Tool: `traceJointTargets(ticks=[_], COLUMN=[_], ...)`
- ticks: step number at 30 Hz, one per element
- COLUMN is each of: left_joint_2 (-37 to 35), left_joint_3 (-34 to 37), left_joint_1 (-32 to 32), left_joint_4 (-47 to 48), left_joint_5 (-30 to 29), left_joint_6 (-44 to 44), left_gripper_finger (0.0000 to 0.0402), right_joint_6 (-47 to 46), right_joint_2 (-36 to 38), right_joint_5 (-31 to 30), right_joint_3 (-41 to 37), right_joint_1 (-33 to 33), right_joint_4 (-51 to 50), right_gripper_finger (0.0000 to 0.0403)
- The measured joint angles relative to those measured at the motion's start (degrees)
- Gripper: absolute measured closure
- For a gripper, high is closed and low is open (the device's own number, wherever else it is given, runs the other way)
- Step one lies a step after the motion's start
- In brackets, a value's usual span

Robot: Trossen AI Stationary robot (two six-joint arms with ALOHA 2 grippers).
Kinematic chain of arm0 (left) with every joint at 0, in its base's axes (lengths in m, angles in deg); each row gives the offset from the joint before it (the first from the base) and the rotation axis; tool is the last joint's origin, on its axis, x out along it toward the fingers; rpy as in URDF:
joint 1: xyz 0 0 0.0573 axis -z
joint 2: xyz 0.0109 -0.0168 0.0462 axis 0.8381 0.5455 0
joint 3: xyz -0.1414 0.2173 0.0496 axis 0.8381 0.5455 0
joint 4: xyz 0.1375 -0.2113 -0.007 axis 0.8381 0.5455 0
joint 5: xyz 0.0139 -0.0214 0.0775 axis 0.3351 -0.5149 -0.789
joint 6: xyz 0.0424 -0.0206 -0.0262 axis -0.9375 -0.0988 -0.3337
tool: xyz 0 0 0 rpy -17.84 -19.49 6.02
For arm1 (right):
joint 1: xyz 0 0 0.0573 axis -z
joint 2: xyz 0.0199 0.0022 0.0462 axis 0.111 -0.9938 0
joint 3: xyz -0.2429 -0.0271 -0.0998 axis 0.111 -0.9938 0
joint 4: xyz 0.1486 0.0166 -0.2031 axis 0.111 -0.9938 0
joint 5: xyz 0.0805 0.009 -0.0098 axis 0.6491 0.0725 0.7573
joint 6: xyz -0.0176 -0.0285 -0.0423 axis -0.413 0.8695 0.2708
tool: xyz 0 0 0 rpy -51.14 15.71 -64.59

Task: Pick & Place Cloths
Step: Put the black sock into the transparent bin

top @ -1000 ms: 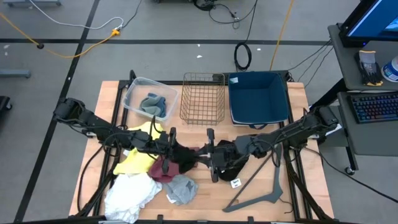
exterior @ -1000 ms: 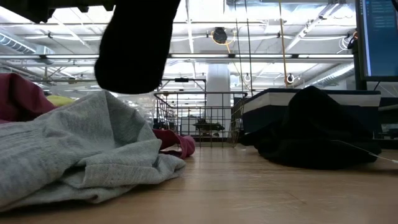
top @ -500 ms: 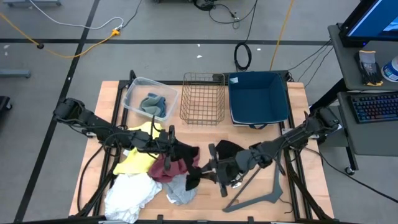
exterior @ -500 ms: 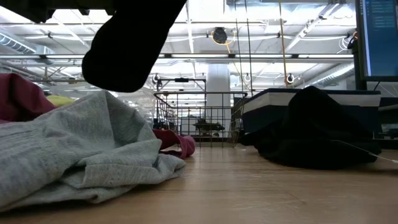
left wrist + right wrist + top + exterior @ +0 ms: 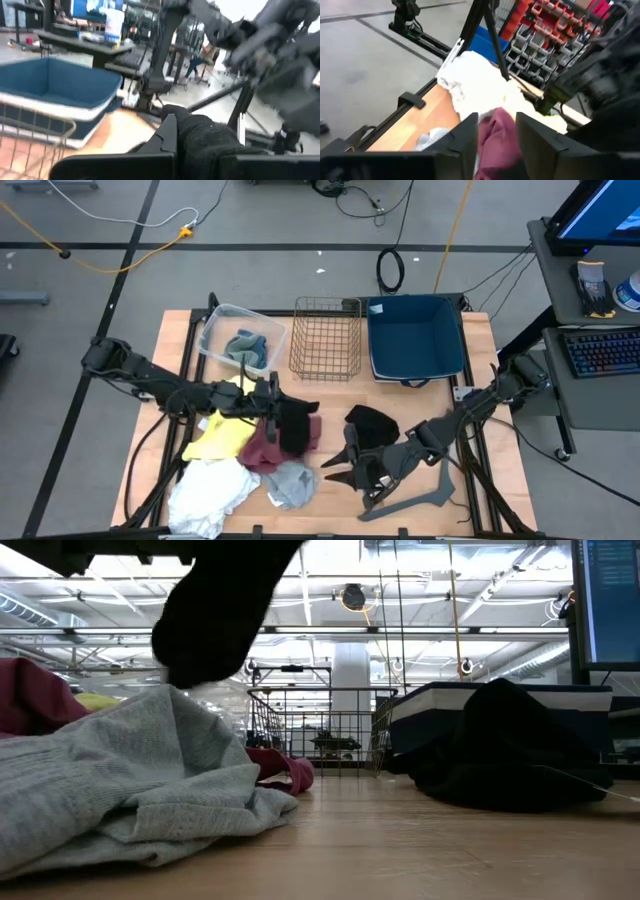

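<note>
While our left pincer is clamped on the black cloth above the maroon cloth, our right pincer hangs released nr the desk front.

Overhead picture evenly lit and sharp; I see only soft shadows under the arms on the table. Low view is backlit: ceiling lights glare white, and the hanging black cloth reads as a silhouette. Both wrist views are motion-blurred, with bright washed-out patches in the background.
</note>
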Motion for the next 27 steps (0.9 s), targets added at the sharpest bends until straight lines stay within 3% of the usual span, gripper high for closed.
traceJointTargets(ticks=[9, 18, 27], left_joint_2=[-9.97, -19.95, -24.76], left_joint_3=[-0.02, -0.02, -0.02], left_joint_1=[-2.11, -5.51, -10.14], left_joint_4=[4.51, 9.27, 9.69], left_joint_5=[-0.99, -7.27, -14.04], left_joint_6=[-2.17, -6.12, -11.97], left_gripper_finger=[0.0401, 0.0401, 0.0402], right_joint_6=[-5.60, -8.17, -10.79], right_joint_2=[0.00, 0.00, 0.00], right_joint_5=[-0.09, 0.00, 0.02], right_joint_3=[0.00, 0.00, 0.00], right_joint_1=[-2.29, -4.37, -6.09], right_joint_4=[-7.53, -11.90, -14.26], right_gripper_finger=[0.0227, 0.0232, 0.0233])
